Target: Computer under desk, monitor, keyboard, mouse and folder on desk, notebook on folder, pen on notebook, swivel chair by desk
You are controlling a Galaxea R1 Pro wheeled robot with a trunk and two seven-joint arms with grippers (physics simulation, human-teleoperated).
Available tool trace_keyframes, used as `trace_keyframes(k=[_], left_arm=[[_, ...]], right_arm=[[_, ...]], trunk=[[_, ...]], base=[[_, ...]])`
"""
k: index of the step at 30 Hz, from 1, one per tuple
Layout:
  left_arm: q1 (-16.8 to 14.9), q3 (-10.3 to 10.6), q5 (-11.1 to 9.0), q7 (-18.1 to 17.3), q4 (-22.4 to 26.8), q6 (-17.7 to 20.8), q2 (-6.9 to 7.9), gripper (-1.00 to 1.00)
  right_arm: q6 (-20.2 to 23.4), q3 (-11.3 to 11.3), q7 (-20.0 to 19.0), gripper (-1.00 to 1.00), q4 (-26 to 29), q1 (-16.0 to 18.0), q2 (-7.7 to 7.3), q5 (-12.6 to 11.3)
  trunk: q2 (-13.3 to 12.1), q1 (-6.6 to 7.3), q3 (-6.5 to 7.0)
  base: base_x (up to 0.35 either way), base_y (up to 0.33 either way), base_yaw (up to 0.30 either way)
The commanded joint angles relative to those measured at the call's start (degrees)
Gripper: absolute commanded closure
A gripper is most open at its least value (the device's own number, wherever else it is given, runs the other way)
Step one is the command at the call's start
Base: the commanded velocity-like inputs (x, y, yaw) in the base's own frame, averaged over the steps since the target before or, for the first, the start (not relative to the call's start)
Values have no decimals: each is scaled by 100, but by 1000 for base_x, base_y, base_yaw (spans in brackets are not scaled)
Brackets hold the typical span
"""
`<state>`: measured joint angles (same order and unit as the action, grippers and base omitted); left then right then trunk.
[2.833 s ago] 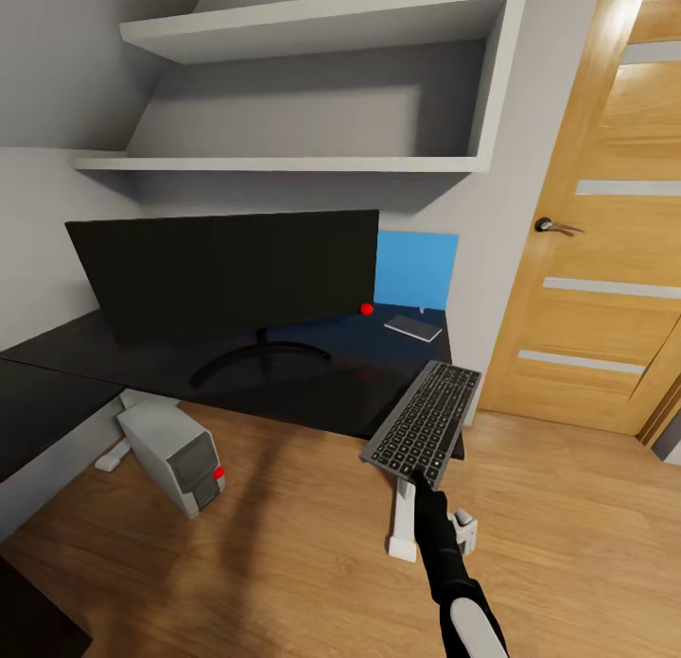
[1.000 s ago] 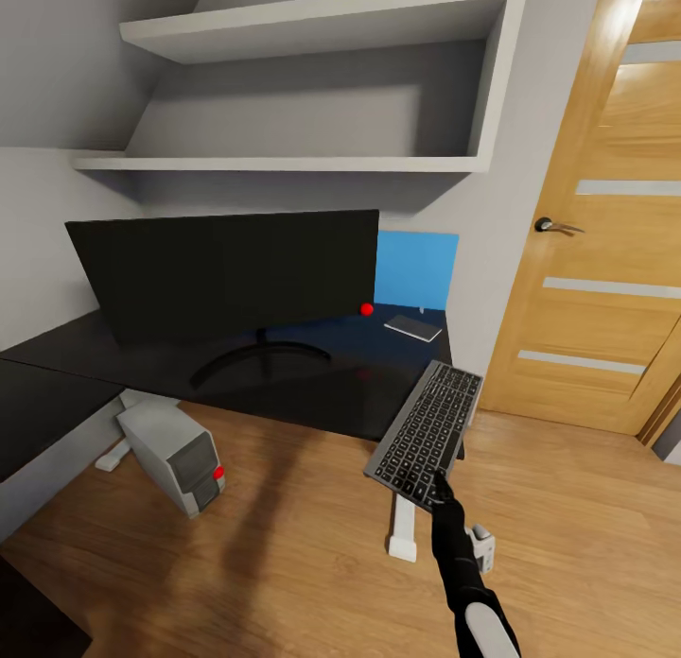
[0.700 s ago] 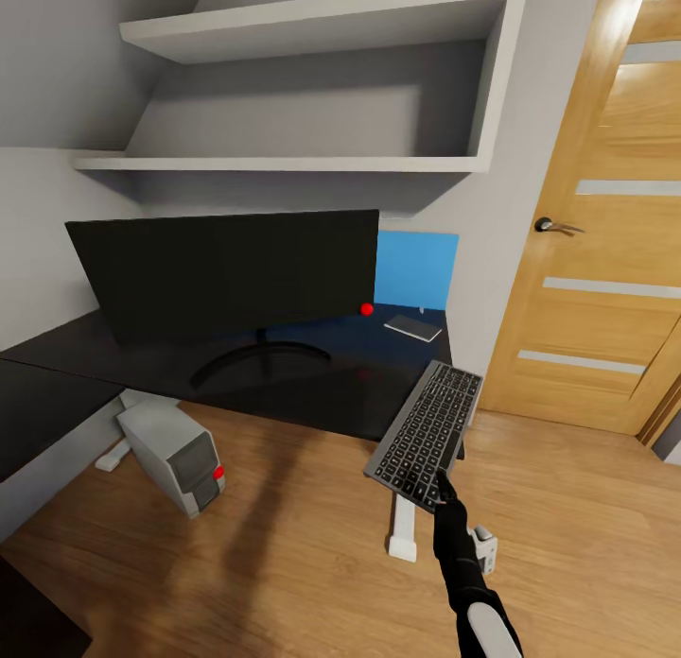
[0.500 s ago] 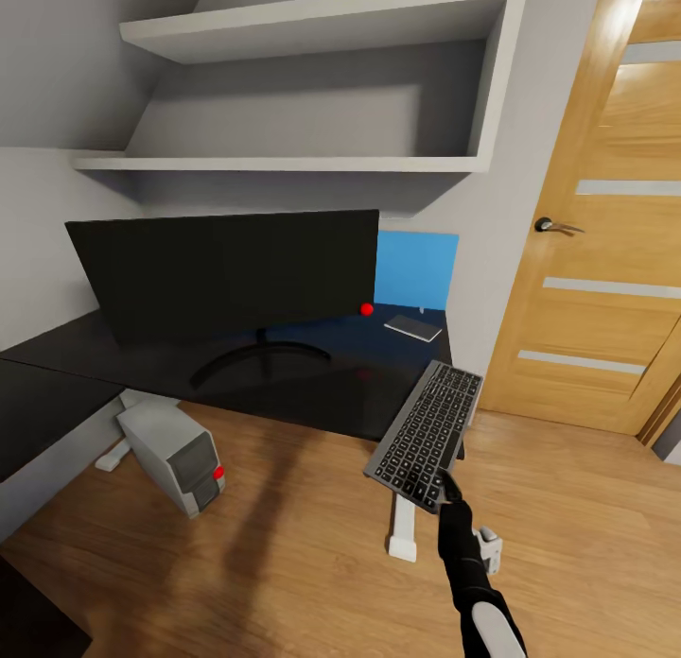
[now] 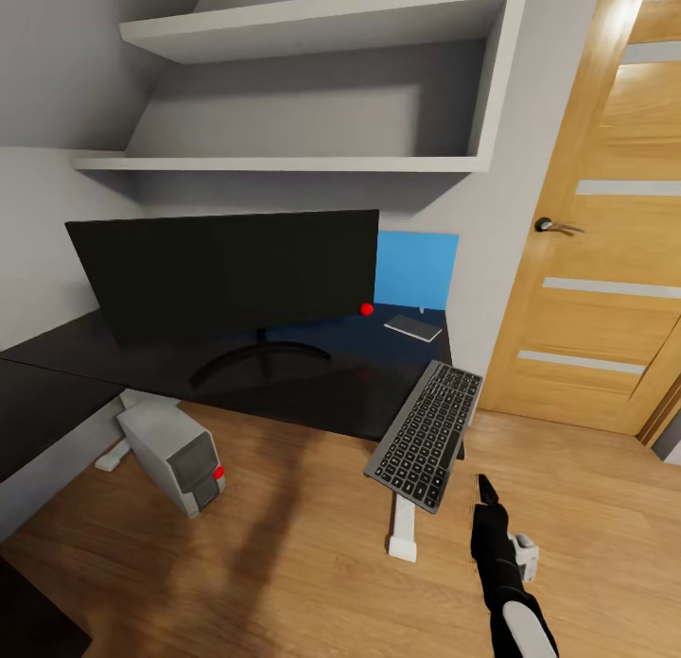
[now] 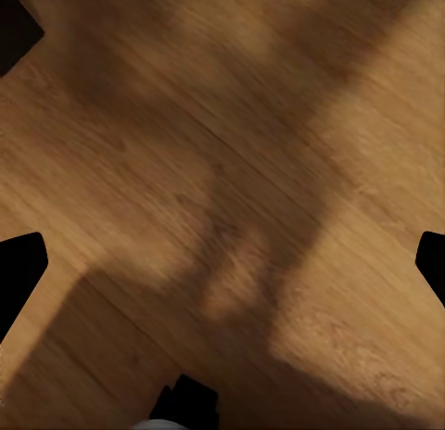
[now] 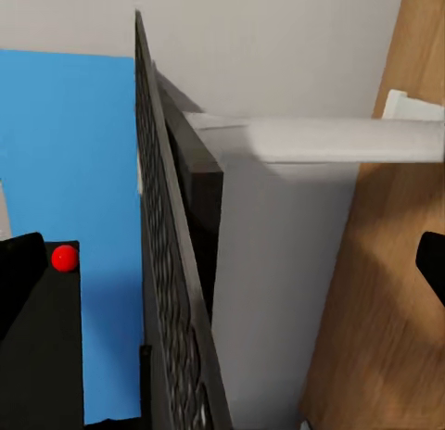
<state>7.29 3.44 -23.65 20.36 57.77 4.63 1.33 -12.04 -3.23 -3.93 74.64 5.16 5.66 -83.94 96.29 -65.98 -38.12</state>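
My right gripper (image 5: 488, 489) hung just off the flat grey-framed, dark-keyed keyboard (image 5: 425, 432), fingers spread, gripping nothing. The keyboard lay on the glossy black desk (image 5: 312, 379), at its right front corner, near end overhanging the edge, long axis running from me toward the wall. Behind the wide black monitor (image 5: 227, 272), the bright blue folder (image 5: 416, 268) was partly hidden. My left gripper's fingertips (image 6: 19, 268) were spread over the wooden floor (image 6: 222, 170).

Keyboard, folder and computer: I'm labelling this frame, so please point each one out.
Keyboard (image 5: 427, 433), head view, on the middle of its keys.
Folder (image 5: 417, 270), head view, on its blue face beside the screen.
Computer (image 5: 175, 455), head view, on the tower's front side.
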Motion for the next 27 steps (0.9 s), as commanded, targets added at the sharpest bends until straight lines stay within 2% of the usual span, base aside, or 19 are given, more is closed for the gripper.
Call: trace_keyframes(k=[1,3,4,10,13,17,20,21,24,25,27], left_arm=[[1,25,-34,47,-3,21,8,-100],[1,25,-32,47,-6,21,8,-100],[1,25,-30,47,-8,21,8,-100],[1,19,-21,50,-10,21,8,-100],[1,17,-19,53,-11,21,8,-100],[1,17,-18,54,-11,21,8,-100],[1,18,-17,55,-11,21,8,-100],[1,21,-17,55,-11,21,6,-100],[1,27,-17,55,-11,21,3,-100],[1,30,-17,55,-11,21,1,-100],[1,31,-17,55,-11,21,0,-100]], right_arm=[[-10,-169,-31,-100,45,2,-153,-61],[-7,-236,-30,-100,54,5,-243,-61],[-5,-302,-30,-100,57,7,-376,-61],[-1,-408,25,-100,-35,14,-883,-73],[0,-433,217,-100,-156,17,-1118,-81],[-5,-423,556,-100,-446,22,-1278,-49],[-17,-425,979,-100,-1047,37,-1366,17],[-28,-428,1160,-100,-1404,58,-1417,51],[-40,-417,1322,-100,-1980,123,-1547,160],[-46,-400,1383,-100,-2385,196,-1624,322],[-56,-375,1422,-100,-2791,282,-1674,602]], trunk=[[2,0,-4],[2,0,-4],[2,0,-4],[2,0,-4],[2,0,-4],[2,0,-4],[2,0,-4],[2,0,-4],[2,0,-4],[2,0,-4],[2,0,-4]], base=[[0,0,0],[0,0,0],[0,0,0],[0,0,0],[0,0,0],[0,0,0],[0,0,0],[0,0,0],[0,0,0],[0,0,0],[0,0,0]])
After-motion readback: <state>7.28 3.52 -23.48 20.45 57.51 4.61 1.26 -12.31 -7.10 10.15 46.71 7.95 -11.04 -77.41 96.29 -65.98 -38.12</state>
